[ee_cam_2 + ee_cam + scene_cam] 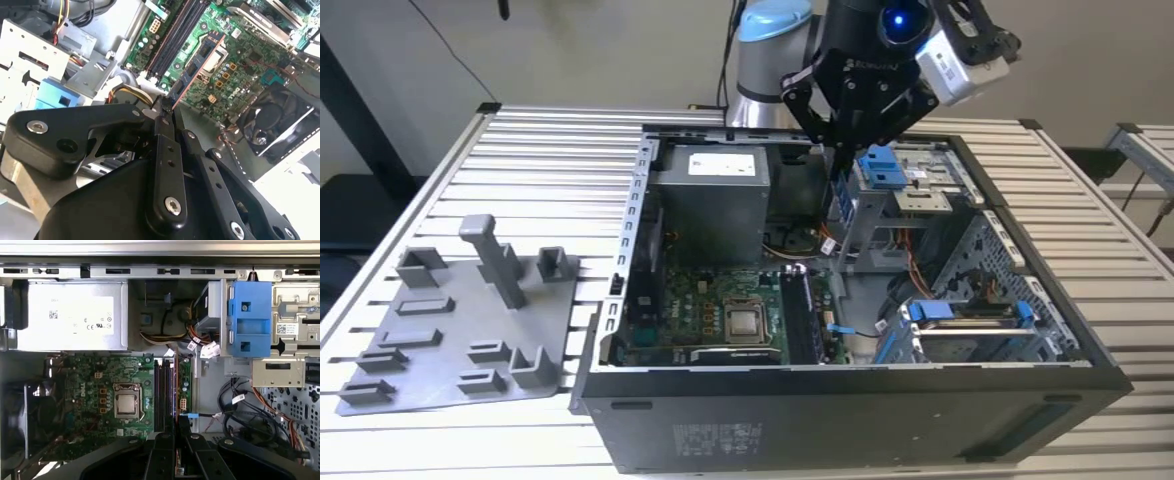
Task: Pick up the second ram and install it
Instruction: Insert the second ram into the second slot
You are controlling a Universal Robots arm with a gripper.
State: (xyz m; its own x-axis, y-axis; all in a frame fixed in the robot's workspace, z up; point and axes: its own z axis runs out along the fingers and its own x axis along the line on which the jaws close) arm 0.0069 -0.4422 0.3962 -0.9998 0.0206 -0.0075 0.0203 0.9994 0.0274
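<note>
— Step in hand?

— Carrying, judging by both wrist views: lifted already, not yet seated in any slot.

— Holding what?

— Gripping the second ram [192, 70] with the claw [164, 107], narrowed right down onto one end of the blue board.

— Whereabouts?

— In the air inside the computer case [854, 375] standing on the bench [547, 150]. Hanging above the motherboard [90, 390] and apart from it. Close over the memory slots [162, 395], going by the first wrist view. Touching nothing but the claw, as far as can be told.

— Pointing which way?

— Away from the fingertips and down toward the motherboard, with the long axis roughly along the claw's own reach. Caught edge-on in the first wrist view, the second ram [176, 390] reading as a thin reddish line running alongside the dark slots, near parallel to them. Showing a flat face with dark chips in the second wrist view.

— Called for by the next move?

— Most likely careful lining up: contact edge brought square over a free slot, flat faces kept parallel to it, no twist. Probably also bringing the long axis level with the slot, since hanging end-down now. Impossible to tell the notch side or the latch positions from here.
</note>
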